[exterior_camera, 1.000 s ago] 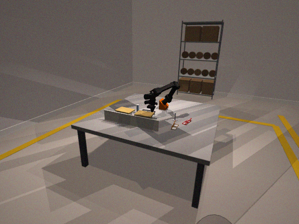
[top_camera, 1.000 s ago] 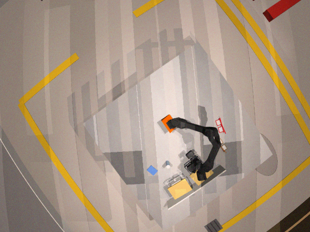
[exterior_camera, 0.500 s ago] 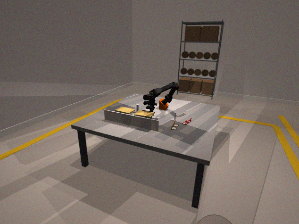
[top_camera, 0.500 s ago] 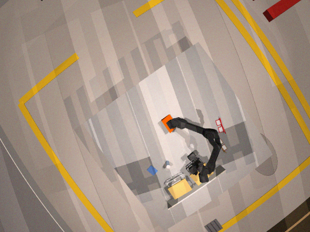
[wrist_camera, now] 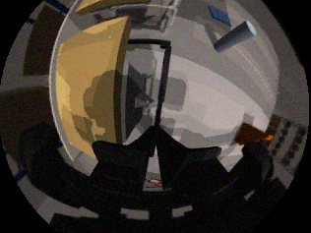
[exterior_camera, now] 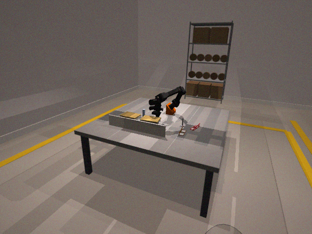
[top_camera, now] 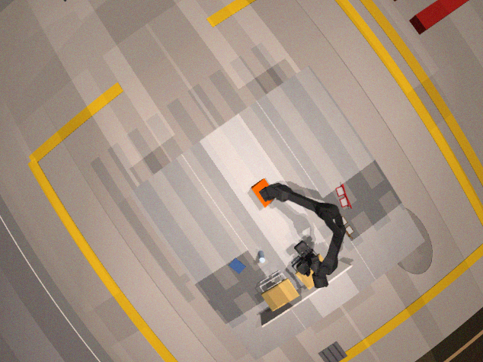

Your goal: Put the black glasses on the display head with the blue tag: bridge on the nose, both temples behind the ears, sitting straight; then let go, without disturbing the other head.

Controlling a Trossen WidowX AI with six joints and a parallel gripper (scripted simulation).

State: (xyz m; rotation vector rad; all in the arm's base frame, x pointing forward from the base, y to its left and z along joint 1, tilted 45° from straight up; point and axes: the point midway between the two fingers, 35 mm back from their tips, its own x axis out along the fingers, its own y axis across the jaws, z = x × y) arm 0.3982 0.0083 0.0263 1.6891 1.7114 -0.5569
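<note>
Black glasses (wrist_camera: 166,77): gripped by the closed gripper (top_camera: 307,264) (exterior_camera: 156,113) (wrist_camera: 155,128), near a yellow block (top_camera: 305,280) (exterior_camera: 150,118) (wrist_camera: 91,82).
Shelf rack (exterior_camera: 211,23): held brown boxes (exterior_camera: 202,35) and round items (exterior_camera: 208,57).
Table (top_camera: 290,123) (exterior_camera: 130,140) (wrist_camera: 207,84): bore red glasses (top_camera: 344,195) (exterior_camera: 194,126) (wrist_camera: 154,181).
Floor (top_camera: 132,75) (exterior_camera: 250,166): had yellow stripes (top_camera: 76,123) (exterior_camera: 255,124).

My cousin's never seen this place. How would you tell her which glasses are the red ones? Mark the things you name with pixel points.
Find the big table (exterior_camera: 145,146) with the black arm (top_camera: 298,198) (exterior_camera: 170,92) on it. On the table, look for thin glasses (top_camera: 343,196) (exterior_camera: 195,126). Their frame is red, while the pair beside them (top_camera: 349,229) (exterior_camera: 182,131) is brown.
</note>
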